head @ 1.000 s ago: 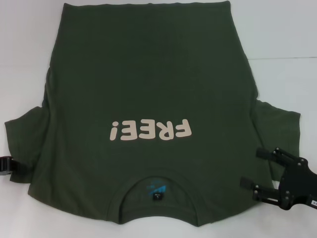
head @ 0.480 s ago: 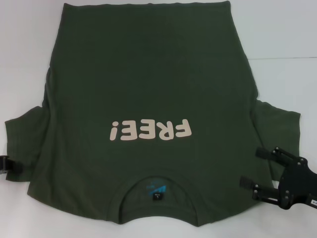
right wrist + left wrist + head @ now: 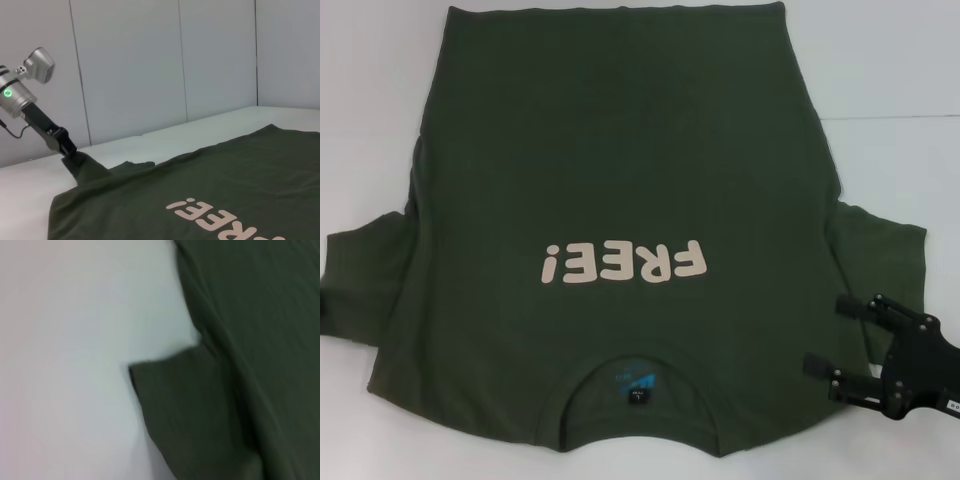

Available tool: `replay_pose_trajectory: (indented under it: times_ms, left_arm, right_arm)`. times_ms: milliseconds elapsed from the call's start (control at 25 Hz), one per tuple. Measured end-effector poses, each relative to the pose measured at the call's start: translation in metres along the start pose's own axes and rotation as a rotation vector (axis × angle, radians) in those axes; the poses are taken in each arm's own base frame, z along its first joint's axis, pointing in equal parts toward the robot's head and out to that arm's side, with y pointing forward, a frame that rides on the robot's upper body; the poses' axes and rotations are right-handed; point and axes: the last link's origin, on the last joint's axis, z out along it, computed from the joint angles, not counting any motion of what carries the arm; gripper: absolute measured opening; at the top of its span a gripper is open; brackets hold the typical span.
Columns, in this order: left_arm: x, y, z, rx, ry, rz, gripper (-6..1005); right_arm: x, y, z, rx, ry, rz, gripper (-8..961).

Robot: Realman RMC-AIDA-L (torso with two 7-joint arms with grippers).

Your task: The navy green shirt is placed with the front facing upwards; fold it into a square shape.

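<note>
light: bright, even | shadows: faint | glare: none | left wrist view: blurred

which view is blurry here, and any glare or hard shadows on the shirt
Left wrist view: soft and smeared over the navy green shirt. Head view: sharp, even light, "FREE!" lettering crisp, no glare. Right wrist view: clear, left gripper at the sleeve.

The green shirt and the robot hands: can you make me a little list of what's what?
shirt: navy green shirt lies flat, front up, on the white table
lettering: cream FREE! on the chest
collar: at the edge nearest the robot
right gripper: fingers open, beside the right sleeve
left gripper: at the left sleeve's edge
folding: none done yet
</note>
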Motion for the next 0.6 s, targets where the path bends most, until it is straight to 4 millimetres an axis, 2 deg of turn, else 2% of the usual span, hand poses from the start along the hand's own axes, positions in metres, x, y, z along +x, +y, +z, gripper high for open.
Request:
replay_pose_trajectory:
  times_ms: [360,600]
  left_arm:
    - [0.019,-0.015,-0.021,0.057,0.095,-0.023,11]
    - [0.032,-0.013,-0.029,0.063,0.126,-0.019,11]
  right_arm:
    - [-0.001,-0.001,0.002,-0.001,-0.002,-0.004,920]
    - [-0.002,-0.002,0.003,-0.003,-0.002,-0.008,920]
